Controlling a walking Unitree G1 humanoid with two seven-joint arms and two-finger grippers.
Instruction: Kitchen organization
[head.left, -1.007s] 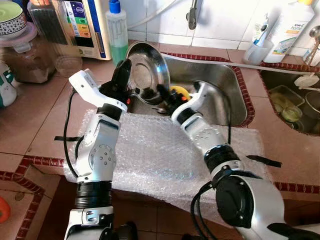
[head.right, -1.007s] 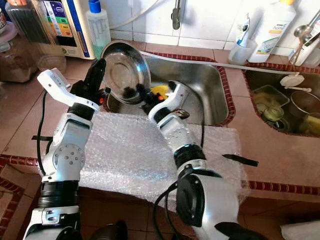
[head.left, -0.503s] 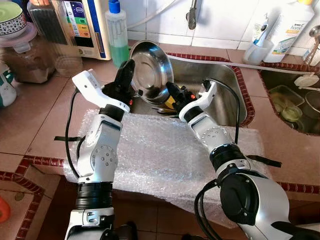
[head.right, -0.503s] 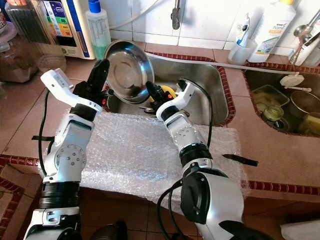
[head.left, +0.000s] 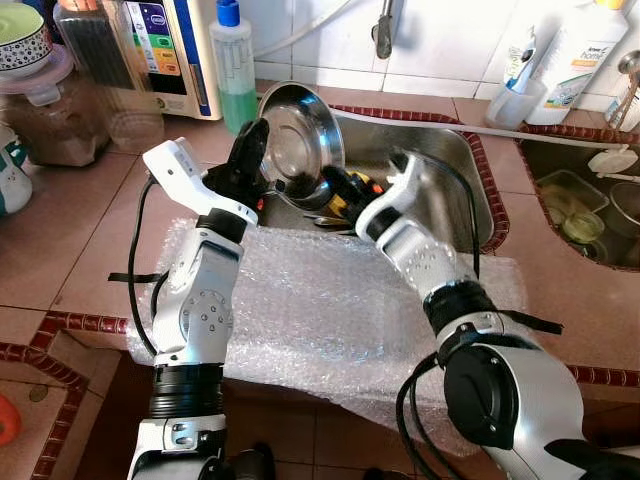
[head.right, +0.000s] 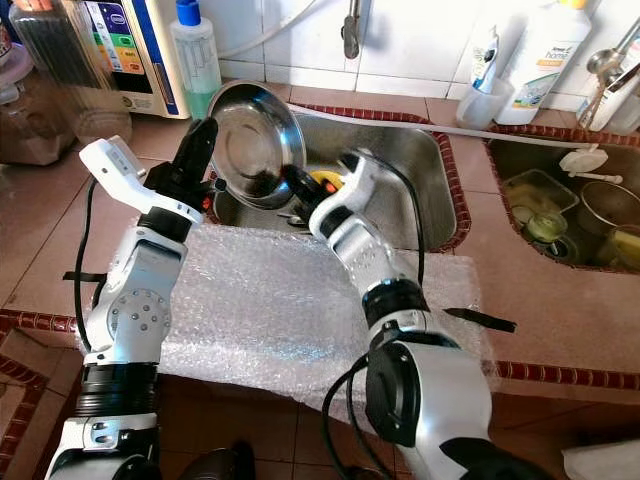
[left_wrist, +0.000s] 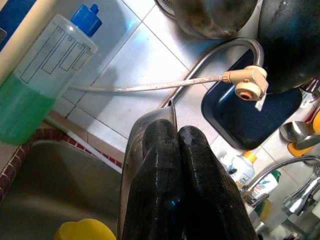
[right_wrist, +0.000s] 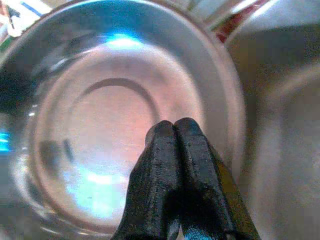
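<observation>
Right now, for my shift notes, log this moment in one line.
left gripper: shut on steel plate rim | plate: tilted on edge over sink | right gripper: shut, tips by plate's inner face | bubble wrap: on counter

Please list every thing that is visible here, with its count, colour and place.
Steel plate: one, silver, held tilted at the sink's left edge.
Sink: two, steel, centre and right of the counter.
Yellow object: one, inside the sink, kind unclear.
Bubble wrap: one sheet, clear, on the counter before the sink.
Soap bottle: one, green liquid, blue cap, by the wall.
White bottle: one, right of the tap.
Left tool: black, shut on the plate's rim.
Right tool: black, shut, at the plate's face.
</observation>
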